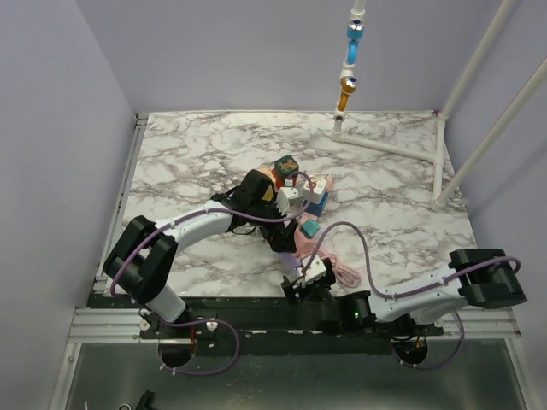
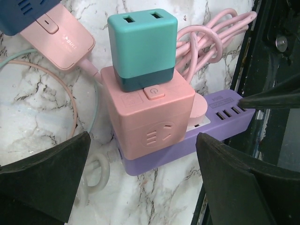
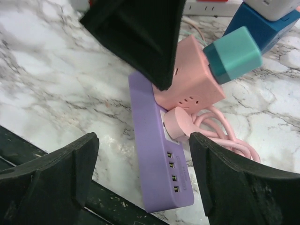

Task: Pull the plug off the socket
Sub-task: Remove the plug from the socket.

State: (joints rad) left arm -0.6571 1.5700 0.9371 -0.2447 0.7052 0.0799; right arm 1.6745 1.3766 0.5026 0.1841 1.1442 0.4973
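Looking down from the right wrist, we see the pink plug (image 3: 177,123) seated in the purple power strip (image 3: 159,168), just beside the pink cube (image 3: 190,77) that carries a teal adapter (image 3: 233,54). The right end effector (image 3: 143,138) stands open astride the strip, gripping nothing; the left end effector (image 2: 144,140) hangs open above the cube. We judge the main risk to be the strip lifting off the surface (image 3: 56,70) with the plug, since nothing pins it. A pull could also tip the cube stack, or the two arms could collide, being so close. We count two end effectors, one strip, one plug, one cube, one teal adapter and four small ports.
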